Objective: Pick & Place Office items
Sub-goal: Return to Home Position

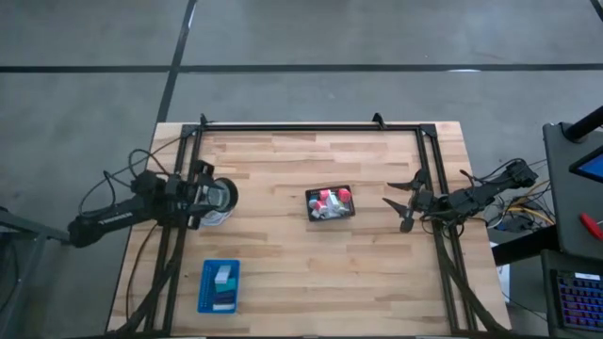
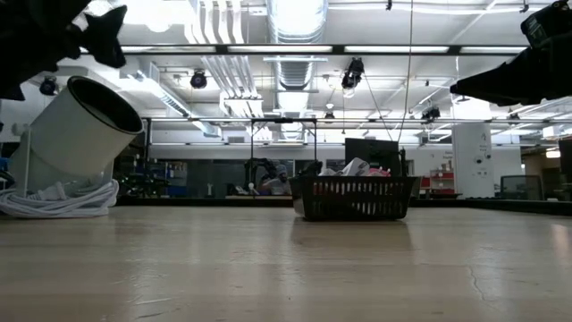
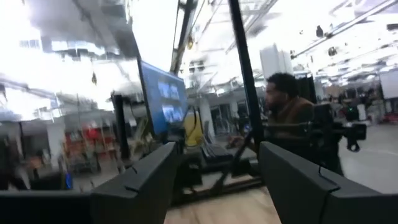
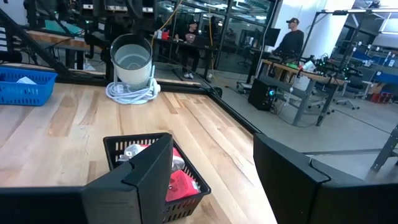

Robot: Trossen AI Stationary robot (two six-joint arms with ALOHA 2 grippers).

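Room: bare table (image 1: 283, 160) all around the central black mesh basket (image 1: 309, 213).
Office items: red, pink and white pieces (image 1: 330, 199) in the basket; teal and white blocks (image 1: 224, 278) in the blue tray (image 1: 204, 287), left side.
Axis: basket's runs arm to arm; tray's runs crosswise.
Count: 1 basket, 1 tray; pieces too small to count.
Left gripper (image 3: 217, 155): left edge, fingers apart, empty.
Right gripper (image 4: 212, 146): right edge, spread, empty.

Black left arm (image 1: 113, 218) and right arm (image 1: 480, 195) trail thin cables, with angular fingers (image 4: 149, 174).

Open tabletop (image 1: 283, 169) around the central black basket (image 1: 309, 205) — white canister (image 1: 222, 196) and blue tray (image 1: 207, 287) along the left side
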